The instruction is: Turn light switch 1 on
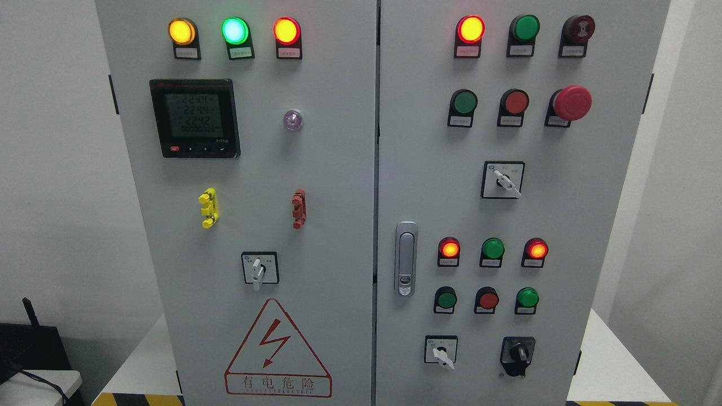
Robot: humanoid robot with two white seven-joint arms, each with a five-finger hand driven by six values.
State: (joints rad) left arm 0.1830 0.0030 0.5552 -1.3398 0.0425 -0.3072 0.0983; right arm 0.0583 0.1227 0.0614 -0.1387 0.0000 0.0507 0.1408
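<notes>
A grey electrical cabinet (pixel 338 169) with two doors fills the head view. The left door carries lit yellow (pixel 181 31), green (pixel 235 30) and red (pixel 286 30) lamps, a digital meter (pixel 194 118) and a white rotary switch (pixel 258 269) pointing down. The right door carries a lit red lamp (pixel 470 29), unlit green (pixel 463 102) and red (pixel 515 102) buttons, a red emergency stop (pixel 571 103), and white rotary switches at upper right (pixel 503 181) and at the bottom (pixel 441 353). Neither robot hand shows.
A metal door handle (pixel 405 258) sits on the right door's left edge. A black rotary knob (pixel 518 354) is at lower right. A lightning warning triangle (pixel 276 351) marks the left door. The cabinet stands beside white floor (pixel 609 361). Dark equipment (pixel 28 355) sits at lower left.
</notes>
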